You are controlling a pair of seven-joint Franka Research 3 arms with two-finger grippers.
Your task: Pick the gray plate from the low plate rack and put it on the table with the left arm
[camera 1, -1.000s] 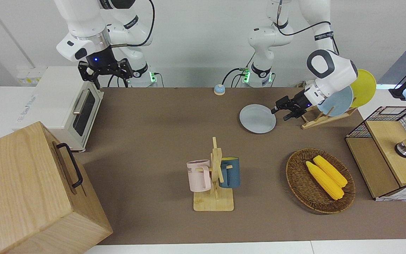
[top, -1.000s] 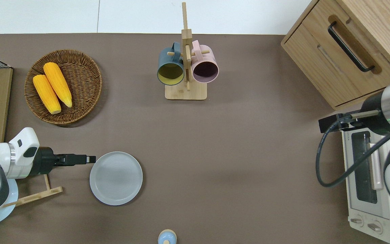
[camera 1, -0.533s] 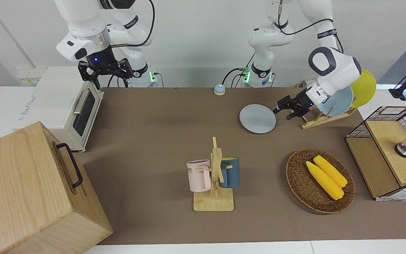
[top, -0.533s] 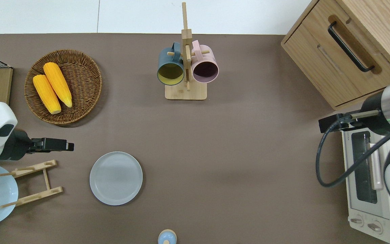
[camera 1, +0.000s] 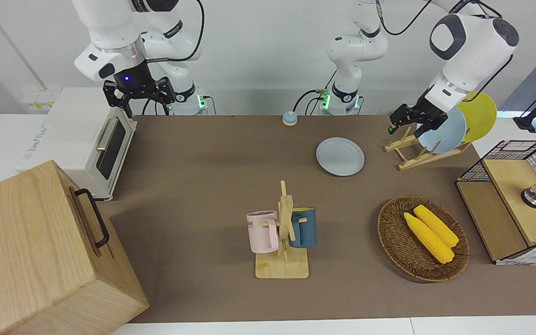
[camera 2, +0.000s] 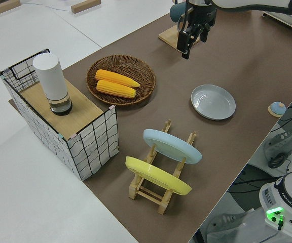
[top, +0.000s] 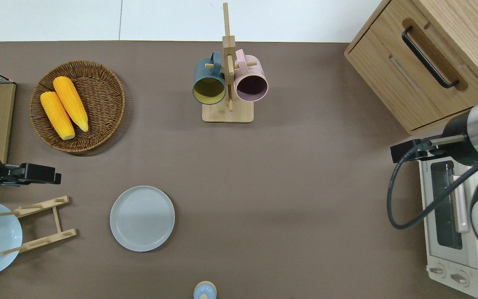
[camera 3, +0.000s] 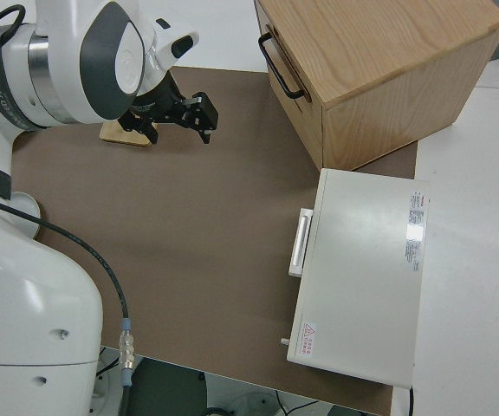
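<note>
The gray plate [camera 1: 340, 156] [top: 142, 218] [camera 2: 213, 102] lies flat on the brown table [camera 1: 212, 158], beside the low plate rack [camera 1: 418, 154] [top: 40, 224] [camera 2: 158, 190] and toward the right arm's end from it. A light blue plate [camera 1: 445, 135] [camera 2: 171, 146] and a yellow plate [camera 1: 480, 116] [camera 2: 156, 176] lean in the rack. My left gripper [camera 1: 405, 130] [top: 55, 179] [camera 2: 185, 45] hangs open and empty in the air, over the table between the rack and the corn basket. The right gripper [camera 1: 138, 98] [camera 3: 201, 116] is parked and open.
A wicker basket [camera 1: 391, 242] [top: 106, 99] holds two corn cobs. A mug stand [camera 1: 284, 232] carries a pink and a blue mug. A wooden cabinet [camera 1: 40, 251], a toaster oven [camera 1: 82, 139], a wire-framed box [camera 1: 510, 204] and a small bell [camera 1: 289, 118] stand around.
The left gripper has drawn away from the gray plate toward its own end of the table and risen. The plate stays flat on the table. The right arm has not moved.
</note>
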